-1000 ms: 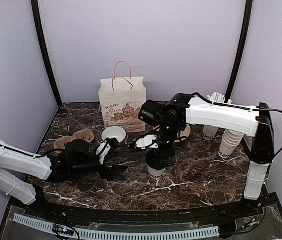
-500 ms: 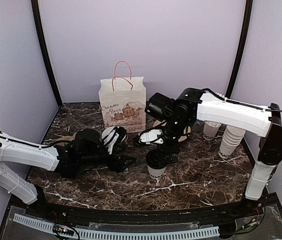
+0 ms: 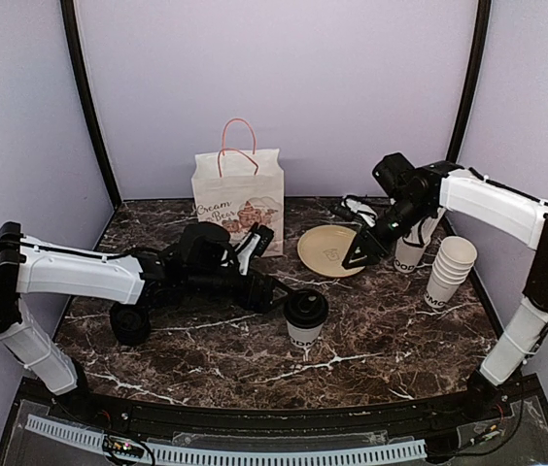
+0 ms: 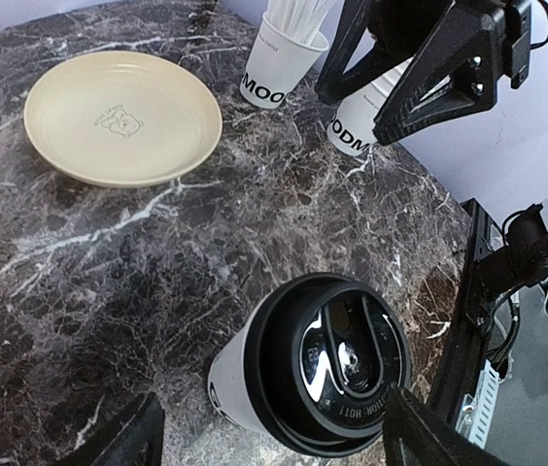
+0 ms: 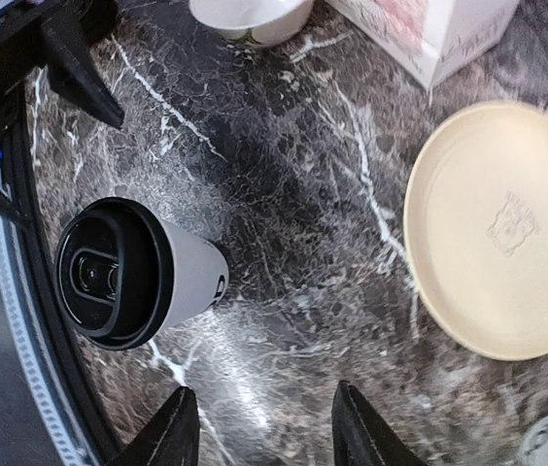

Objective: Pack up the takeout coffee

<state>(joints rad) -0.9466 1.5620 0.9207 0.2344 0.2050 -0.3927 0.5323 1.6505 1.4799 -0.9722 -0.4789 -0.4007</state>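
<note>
Now, cup's way: we see the small white paper coffee cup with a black plastic lid (image 3: 306,322) (image 4: 303,374) (image 5: 143,277) standing straight up. Its lid is on top, its base is on the dark marble table top (image 3: 381,340), and its long line runs up and down.
Cup's place: it stands near the middle of the table, a bit to the front, with no other cup or dish touching it.
Left claw: the left gripper (image 3: 274,294) (image 4: 270,398) is spread wide and has hold of nothing. In the left wrist view the cup sits between its two black fingers (image 4: 119,437), close to the tips. We cannot tell if they touch it.
Right claw: the right gripper (image 3: 357,256) (image 5: 264,427) is spread apart too, with nothing in it. In the top view it shows at the right edge of the plate, well apart from the cup.
Behind the cup: the round cream plate (image 3: 327,248) (image 4: 123,116) (image 5: 502,228) lies flat, apart from the cup, with a small drawing in its middle.
Far back: the pale paper bag with pink handles (image 3: 238,199) (image 5: 439,29) stands upright behind the left arm (image 3: 80,277).
Right side: the white cup full of white sticks (image 3: 410,255) (image 4: 279,68) and the stack of white cups without lids (image 3: 449,272) (image 4: 352,136) stand near each other.
Small bowl: the right wrist view shows a white bowl (image 5: 250,15) beside the bag.
Cup's look: white sides, a shiny black lid with a raised rim, and black letters near the base.
</note>
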